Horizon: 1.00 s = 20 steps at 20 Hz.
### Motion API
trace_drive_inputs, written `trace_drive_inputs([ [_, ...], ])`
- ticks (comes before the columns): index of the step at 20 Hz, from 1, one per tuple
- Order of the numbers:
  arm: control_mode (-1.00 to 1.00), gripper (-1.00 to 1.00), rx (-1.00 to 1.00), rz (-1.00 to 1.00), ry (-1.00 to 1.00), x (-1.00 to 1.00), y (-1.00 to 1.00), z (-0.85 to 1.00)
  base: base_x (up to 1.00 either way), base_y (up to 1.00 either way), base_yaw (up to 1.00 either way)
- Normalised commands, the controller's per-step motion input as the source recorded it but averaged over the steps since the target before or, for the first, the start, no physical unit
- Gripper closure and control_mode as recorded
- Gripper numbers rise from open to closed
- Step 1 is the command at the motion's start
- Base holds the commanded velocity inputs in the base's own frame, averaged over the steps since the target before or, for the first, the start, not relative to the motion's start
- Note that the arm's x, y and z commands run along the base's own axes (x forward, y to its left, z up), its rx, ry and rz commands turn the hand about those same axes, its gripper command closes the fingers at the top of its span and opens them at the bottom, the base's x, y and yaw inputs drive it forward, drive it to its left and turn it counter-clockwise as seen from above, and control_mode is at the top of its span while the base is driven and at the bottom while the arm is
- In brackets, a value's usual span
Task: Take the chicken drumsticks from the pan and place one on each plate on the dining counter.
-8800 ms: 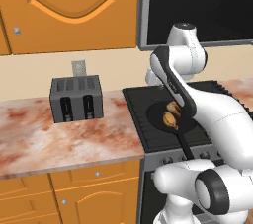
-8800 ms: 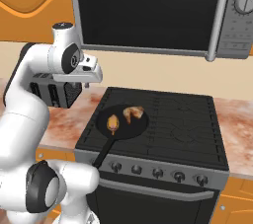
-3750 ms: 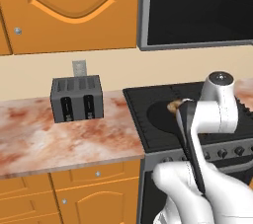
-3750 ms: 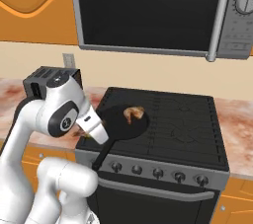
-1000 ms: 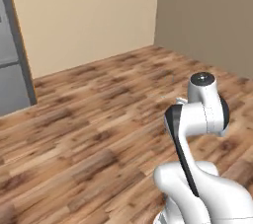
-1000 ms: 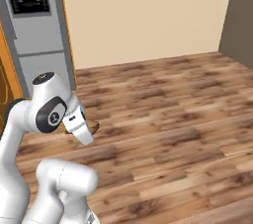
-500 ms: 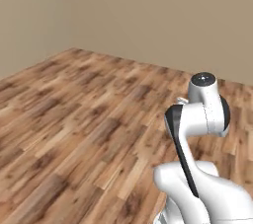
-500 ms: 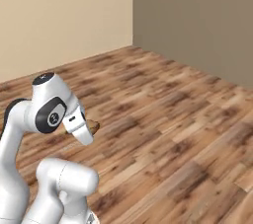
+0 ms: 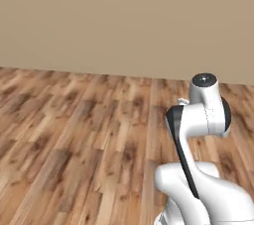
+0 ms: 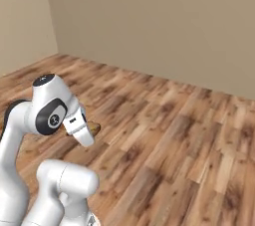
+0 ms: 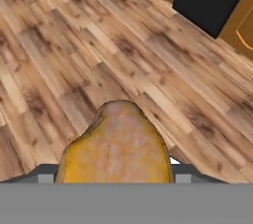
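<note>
Stove gone, only wooden floor (image 9: 74, 135) showed; my gripper (image 10: 84, 131) probably held the golden-brown roasted drumstick (image 11: 116, 144), jaws closed around it. Driving bumps could shake it loose.

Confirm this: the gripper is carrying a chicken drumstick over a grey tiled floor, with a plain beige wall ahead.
One detail is off: the floor is brown wooden planks, not grey tile, as both base views and the hand view show. The rest holds: the gripper carries a chicken drumstick above that floor, with a plain beige wall ahead.
</note>
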Motion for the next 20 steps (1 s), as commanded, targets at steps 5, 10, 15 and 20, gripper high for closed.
trace_drive_inputs([
  [5, 1.0, 1.0, 0.0, 0.0, 0.0, 0.0, 0.0, 0.0, 1.0, 0.0, -0.55],
  [10, 1.0, 1.0, 0.0, 0.0, 0.0, 0.0, 0.0, 0.0, 1.0, 0.0, -0.56],
  [15, 1.0, 1.0, 0.0, 0.0, 0.0, 0.0, 0.0, 0.0, 1.0, 0.0, -0.53],
  [20, 1.0, 1.0, 0.0, 0.0, 0.0, 0.0, 0.0, 0.0, 1.0, 0.06, -0.49],
])
